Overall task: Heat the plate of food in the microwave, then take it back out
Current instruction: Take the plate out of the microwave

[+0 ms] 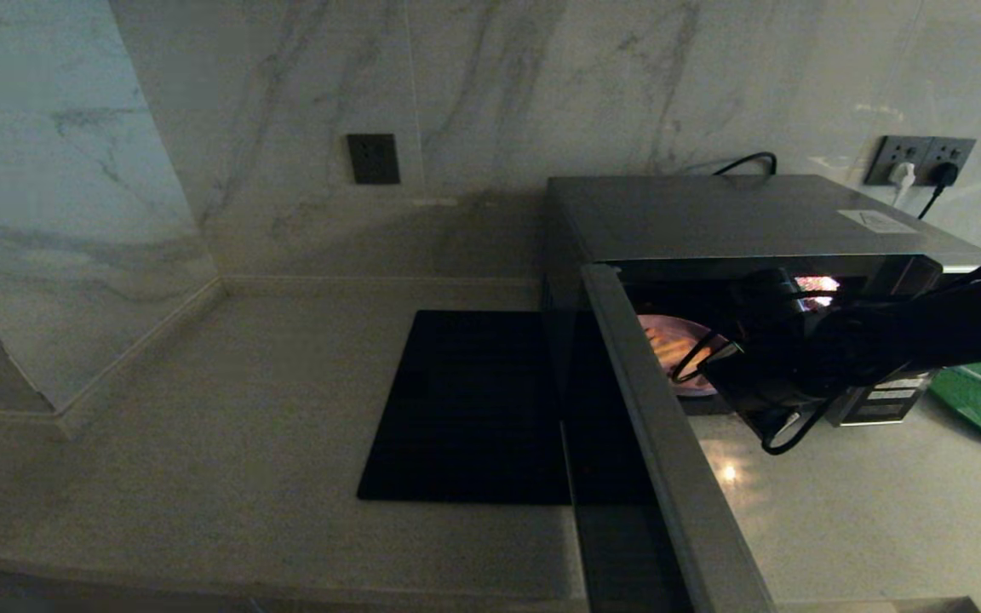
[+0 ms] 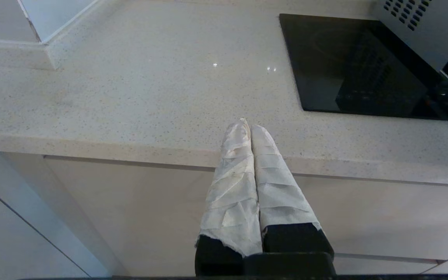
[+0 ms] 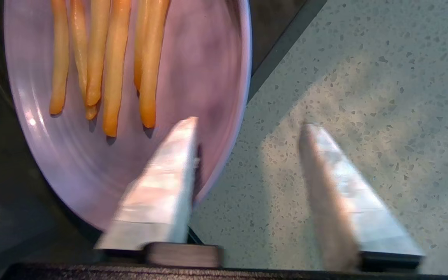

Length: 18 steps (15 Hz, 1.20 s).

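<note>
The plate of food (image 3: 138, 116) sits just inside the microwave (image 1: 737, 217), whose door (image 1: 669, 443) stands wide open. Long orange sticks (image 3: 111, 66) lie on the plate. The right gripper (image 3: 247, 128) is at the plate's edge, its jaws apart, one finger (image 3: 161, 186) over the plate. The left gripper (image 2: 249, 132) is closed and holds nothing, by the counter (image 2: 130, 89). A black mat (image 1: 465, 409) lies beside the microwave.
</note>
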Motion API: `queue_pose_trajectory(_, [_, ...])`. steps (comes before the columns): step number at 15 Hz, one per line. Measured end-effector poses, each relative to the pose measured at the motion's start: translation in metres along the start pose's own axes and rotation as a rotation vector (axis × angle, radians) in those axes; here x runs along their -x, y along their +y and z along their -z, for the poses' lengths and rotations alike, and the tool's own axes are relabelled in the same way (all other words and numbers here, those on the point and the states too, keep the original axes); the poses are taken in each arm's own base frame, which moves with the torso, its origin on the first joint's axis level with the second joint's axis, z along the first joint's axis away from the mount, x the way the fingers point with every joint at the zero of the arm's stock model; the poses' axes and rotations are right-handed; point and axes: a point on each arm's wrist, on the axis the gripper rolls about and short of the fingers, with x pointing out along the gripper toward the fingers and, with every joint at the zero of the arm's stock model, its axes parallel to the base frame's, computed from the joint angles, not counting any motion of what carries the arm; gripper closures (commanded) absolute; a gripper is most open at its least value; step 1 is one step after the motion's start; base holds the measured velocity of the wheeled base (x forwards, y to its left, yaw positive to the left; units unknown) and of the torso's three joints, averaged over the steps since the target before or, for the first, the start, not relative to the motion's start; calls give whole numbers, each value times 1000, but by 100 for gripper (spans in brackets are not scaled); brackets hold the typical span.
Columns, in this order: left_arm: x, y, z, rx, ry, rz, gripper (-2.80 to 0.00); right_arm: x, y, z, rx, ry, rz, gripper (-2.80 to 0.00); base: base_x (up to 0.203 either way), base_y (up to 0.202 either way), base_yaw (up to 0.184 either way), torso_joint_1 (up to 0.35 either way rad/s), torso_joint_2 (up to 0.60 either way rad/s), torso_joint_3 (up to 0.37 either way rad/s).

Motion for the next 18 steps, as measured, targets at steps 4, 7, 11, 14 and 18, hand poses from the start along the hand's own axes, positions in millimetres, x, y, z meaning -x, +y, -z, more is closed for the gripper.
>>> queue_pose_trajectory(4, [0, 0, 0, 0, 0, 0, 0, 5, 2, -3, -3, -6, -10, 0, 0, 0, 0, 0, 0, 0])
queue_pose_trajectory(7, [0, 0, 0, 0, 0, 0, 0, 10, 2, -7, -13, -19, -22, 0, 0, 0, 0, 0, 0, 0])
queue_pose_trajectory(11, [0, 0, 0, 0, 0, 0, 0, 14, 2, -11, -19, -28, -29, 0, 0, 0, 0, 0, 0, 0])
queue_pose_trajectory(14, [0, 0, 0, 0, 0, 0, 0, 16, 0, -11, -19, -26, -25, 0, 0, 0, 0, 0, 0, 0])
queue_pose_trajectory(18, [0, 0, 0, 0, 0, 0, 0, 21, -1, -15, -22, -35, -28, 0, 0, 0, 0, 0, 0, 0])
